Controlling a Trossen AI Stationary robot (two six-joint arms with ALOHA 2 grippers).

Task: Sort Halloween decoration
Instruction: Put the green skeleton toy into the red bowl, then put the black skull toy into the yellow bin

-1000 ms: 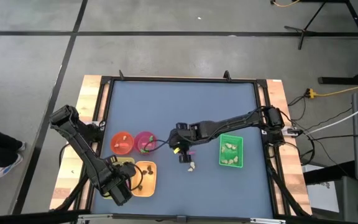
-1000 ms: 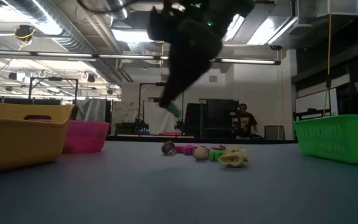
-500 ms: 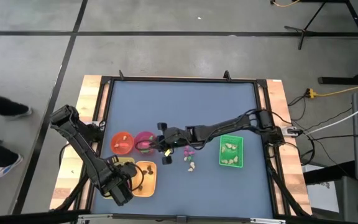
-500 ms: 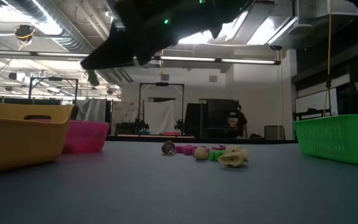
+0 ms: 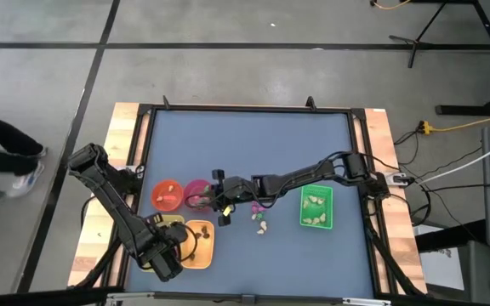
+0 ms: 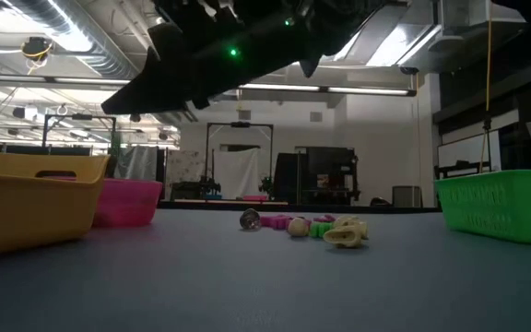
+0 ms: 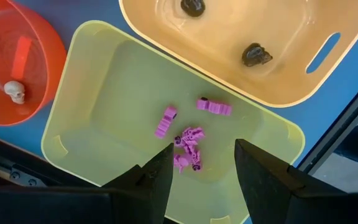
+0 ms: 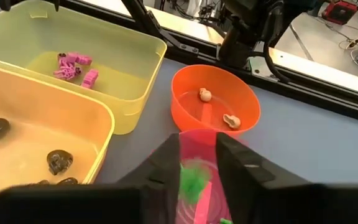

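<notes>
Right wrist view: right tool (image 8: 197, 177) hovers over the pink bowl (image 8: 199, 163), fingers slightly apart around a green trinket (image 8: 193, 176). Left tool (image 7: 201, 165), fingers apart and empty, hangs above magenta trinkets (image 7: 188, 146) in the yellow-green tray (image 7: 92, 93).

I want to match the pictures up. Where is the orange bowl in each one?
High view: orange bowl left of middle, beside the pink bowl.
Low view: not visible.
Left wrist view: the bowl fills the upper left corner.
Right wrist view: the bowl sits mid-picture.
Shared landmark: the pale yellow tray beside it in both wrist views.
</notes>
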